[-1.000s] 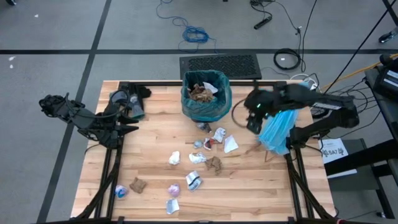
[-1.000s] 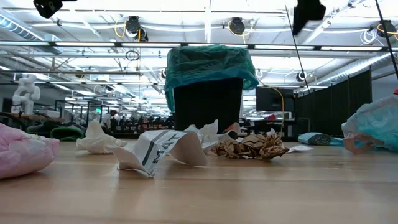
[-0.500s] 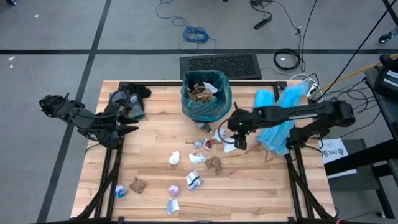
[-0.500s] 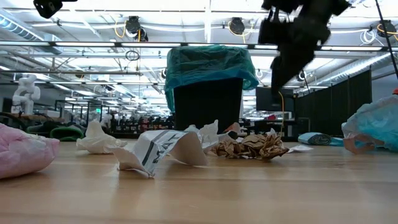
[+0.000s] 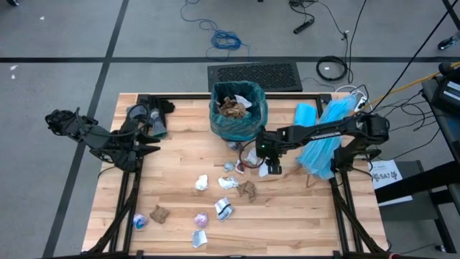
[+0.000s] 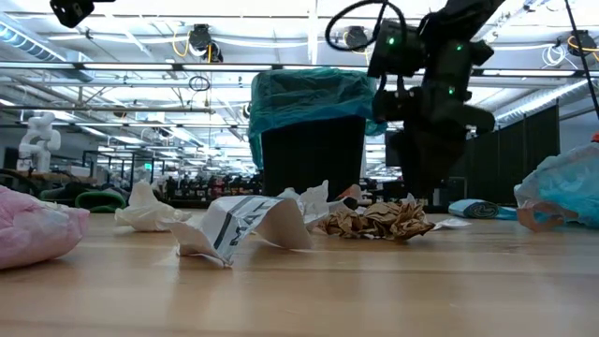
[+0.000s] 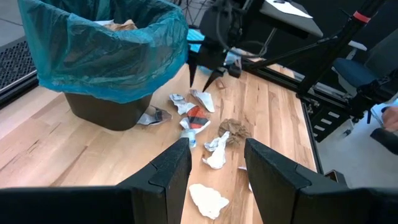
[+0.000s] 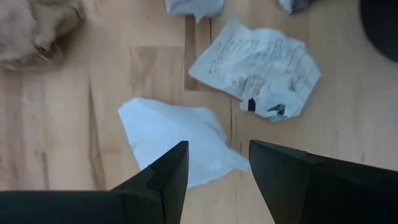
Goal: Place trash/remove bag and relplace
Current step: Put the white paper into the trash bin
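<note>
While the right gripper [image 5: 272, 170] hangs low over the scraps near the middle of the bench [image 5: 172, 216], its jaws stand apart and hold nothing; the right wrist view shows a flat white wrapper [image 8: 177, 140] lying on the wood directly under the gap between them. That wrapper looks thin, light and limp, so it would likely slide or fold rather than lift cleanly; a raised crease or the curled edge seems the best place to pinch. A crumpled printed paper [image 8: 258, 68] just beside it is bulkier and would probably be easier to catch across its ridges. The rest of the trash [image 5: 223, 208] is scattered over the bench toward the near edge, all small wads that should weigh almost nothing.

The teal bag [image 5: 238, 115] lines the black bin [image 6: 313, 154] at the far side, its rim folded over the top, with brown paper already inside. It is crinkly and slack, best gathered at the rim.

The left gripper [image 7: 214, 163] waits at the left edge, jaws open and empty. How full the bin is below its top layer is hidden, and the low view shows the right jaws' tips just above a brown wad [image 6: 379, 220].
</note>
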